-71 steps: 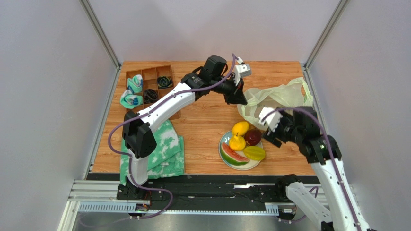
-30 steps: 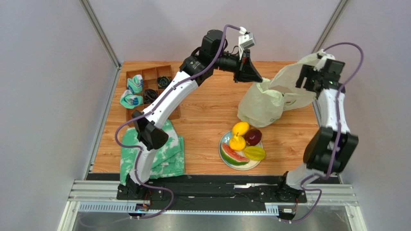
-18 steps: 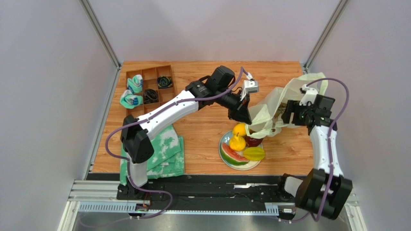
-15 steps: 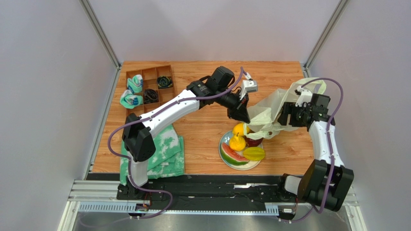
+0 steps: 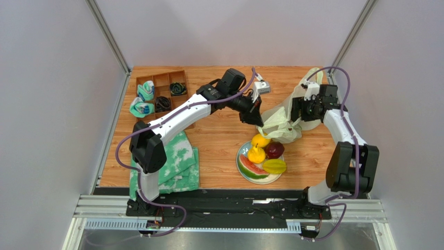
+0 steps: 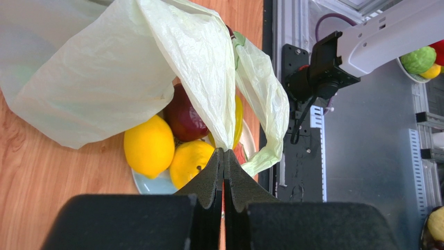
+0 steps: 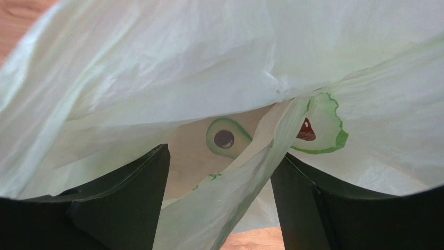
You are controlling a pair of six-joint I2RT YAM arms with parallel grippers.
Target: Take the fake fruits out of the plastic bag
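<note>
Left fingers (image 6: 224, 164) are pressed fully together on a thin fold of the plastic bag (image 6: 94, 88). They hold that edge up off the worktop (image 5: 219, 151) so the film hangs like a tent, prob. to keep the bag raised for emptying or pulling clear. Right fingers (image 7: 223, 156) stand wide apart w/ a loose strand of film running btwn them and more draped over the top. They're clamped on nothing I can see and seem to be reaching into the bag's other end. Containers, L to R: the wooden tray (image 5: 156, 74) holds teal-white rolled cloths (image 5: 146, 91) and black coils (image 5: 162, 103) in separate cells. The plate (image 5: 263, 182) carries the lemon (image 5: 260, 139), pear (image 5: 256, 154), plum (image 5: 274, 150), watermelon slice (image 5: 251, 167) and yellow-green fruit (image 5: 274, 165). The bag hangs limp just behind the plate, its lower edge over the lemon; can't tell if any fruit is left inside.
</note>
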